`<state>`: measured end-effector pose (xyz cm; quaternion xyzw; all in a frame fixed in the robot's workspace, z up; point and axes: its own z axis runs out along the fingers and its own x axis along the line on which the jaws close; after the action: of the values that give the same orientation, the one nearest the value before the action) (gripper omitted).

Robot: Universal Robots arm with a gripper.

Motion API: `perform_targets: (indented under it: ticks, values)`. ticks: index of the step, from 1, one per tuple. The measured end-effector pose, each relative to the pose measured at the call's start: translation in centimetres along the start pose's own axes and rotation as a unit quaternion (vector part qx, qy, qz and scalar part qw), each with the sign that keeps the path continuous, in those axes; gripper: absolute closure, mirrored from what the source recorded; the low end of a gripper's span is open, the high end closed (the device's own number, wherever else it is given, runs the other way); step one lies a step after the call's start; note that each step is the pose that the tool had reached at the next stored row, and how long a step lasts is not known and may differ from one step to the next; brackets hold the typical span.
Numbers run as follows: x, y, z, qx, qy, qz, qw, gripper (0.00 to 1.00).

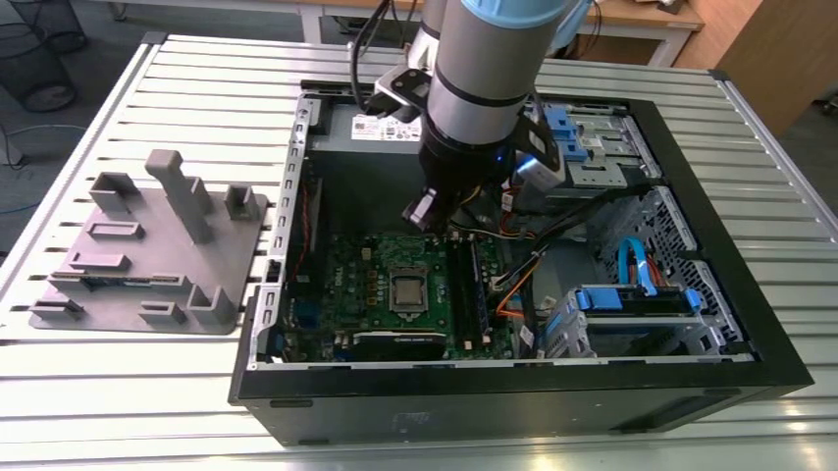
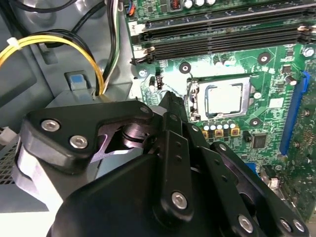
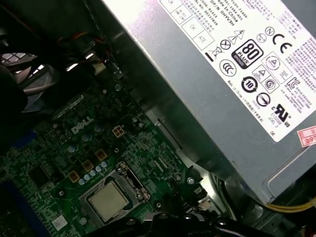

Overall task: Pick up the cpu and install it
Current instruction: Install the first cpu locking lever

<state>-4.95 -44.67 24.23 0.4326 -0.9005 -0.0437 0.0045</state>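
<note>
Cpu (image 2: 225,100) lies in the socket (image 2: 196,101) on the board (image 1: 353,285), seemingly seated. Gripper (image 2: 170,106) hangs just beside it, fingers together and empty; best kept clear of the memory slots (image 2: 222,29).

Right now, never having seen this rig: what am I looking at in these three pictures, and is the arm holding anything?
It is a single robot arm reaching into an open computer case that lies on a slatted metal table. The exterior view comes from a camera off the arm; the two wrist views ride on the arm and look down at the green motherboard. The cpu, a small silver square, already sits in its socket on that board, and it shows in both wrist views. The black gripper hangs above the board near it, with nothing visibly held. A grey plastic tray lies beside the case.
</note>
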Motion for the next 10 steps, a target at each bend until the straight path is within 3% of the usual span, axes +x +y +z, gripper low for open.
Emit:
perform_targets:
  ticks: [10]
  values:
    - [0.28, -0.19, 0.08, 0.0088, 0.0101, 0.008, 0.99988, 0.89]
